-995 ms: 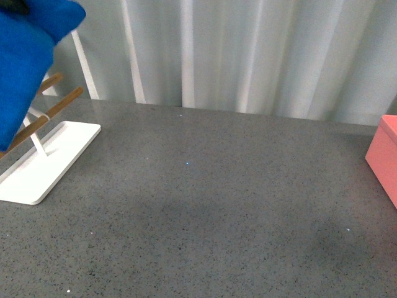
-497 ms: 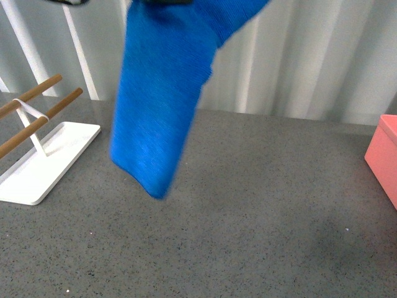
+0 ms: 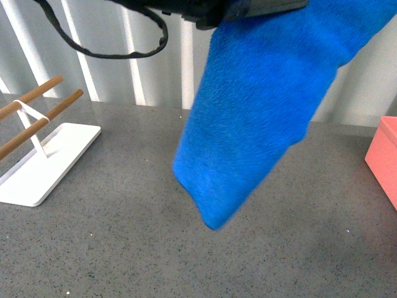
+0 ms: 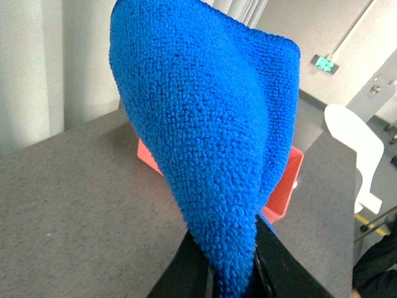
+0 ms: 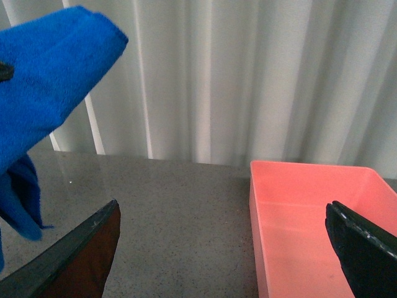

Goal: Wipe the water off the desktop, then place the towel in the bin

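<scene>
Left gripper (image 4: 231, 268) comes first: its two black fingers (image 4: 192, 267) are pressed together on a fold of the towel (image 3: 260, 118), pinching it from both sides, as the left wrist view shows. Right gripper (image 5: 220, 248) holds nothing; its fingers stand wide apart, with bare stone and the corner of the bin between them in the right wrist view.

Largest is the desktop (image 3: 111, 248), dark grey and speckled, reaching to a pleated white curtain (image 3: 155, 56) behind its far edge. Next comes the towel, bright blue and fluffy, hanging in the air from the top of the front view over the middle of the desktop. Its lower corner points down and to the left, and in the right wrist view it hangs clear of the surface.

After it comes the bin (image 3: 383, 155), salmon-pink with straight walls, standing at the right edge of the desktop, well apart from the towel. At the left edge lies a white rack base plate (image 3: 43, 167) carrying two slanted wooden bars (image 3: 43, 112). Smallest is a black cable (image 3: 105, 53) looping beneath the arm at the top.
</scene>
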Motion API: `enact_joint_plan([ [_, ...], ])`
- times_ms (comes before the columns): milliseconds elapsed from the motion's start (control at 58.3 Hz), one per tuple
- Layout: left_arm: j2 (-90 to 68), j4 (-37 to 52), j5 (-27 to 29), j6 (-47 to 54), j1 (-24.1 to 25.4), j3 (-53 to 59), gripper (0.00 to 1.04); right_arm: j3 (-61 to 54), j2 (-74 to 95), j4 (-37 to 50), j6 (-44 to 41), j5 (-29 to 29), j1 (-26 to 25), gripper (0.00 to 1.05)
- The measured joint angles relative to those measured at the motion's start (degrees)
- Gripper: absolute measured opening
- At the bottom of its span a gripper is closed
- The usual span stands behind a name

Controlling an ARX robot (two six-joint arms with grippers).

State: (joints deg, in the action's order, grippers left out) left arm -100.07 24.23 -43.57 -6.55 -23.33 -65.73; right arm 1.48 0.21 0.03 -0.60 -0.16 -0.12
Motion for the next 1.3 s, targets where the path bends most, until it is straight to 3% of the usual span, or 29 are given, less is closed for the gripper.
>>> enact_joint_plan([
  [309,2.1,4.07,3.37,-9.14,-3.28,0.74,0.06,0.07,0.26,-0.31,0.11,-1.25,-0.24,0.98],
  [343,2.29,4.46,3.67,-10.14,-3.52,0.81,0.06,2.27,4.24,-5.97,1.92,-14.12,-4.17,0.98],
  [377,2.4,4.63,4.37,-10.47,-3.72,0.81,0.06,3.63,8.79,-8.15,2.62,-22.97,-6.93,0.98],
  [429,2.49,4.68,4.59,-10.82,-3.96,0.83,0.06,4.63,16.09,-6.73,3.65,-33.79,-8.83,0.98],
  [514,2.51,4.63,4.85,-11.34,-4.55,0.94,0.06,7.17,27.43,1.53,5.05,-44.85,-8.04,0.98],
  [617,2.49,4.52,5.4,-11.8,-4.48,1.09,0.06,13.0,37.86,10.16,5.57,-46.23,-5.29,0.98],
  [926,2.05,4.52,5.92,-14.51,-4.44,1.03,0.06,16.13,54.99,12.96,-7.43,-44.24,5.07,0.98],
  [1303,1.95,4.87,5.55,-15.34,-4.94,1.01,0.06,22.05,66.29,24.5,-8.26,-42.71,5.77,0.98],
])
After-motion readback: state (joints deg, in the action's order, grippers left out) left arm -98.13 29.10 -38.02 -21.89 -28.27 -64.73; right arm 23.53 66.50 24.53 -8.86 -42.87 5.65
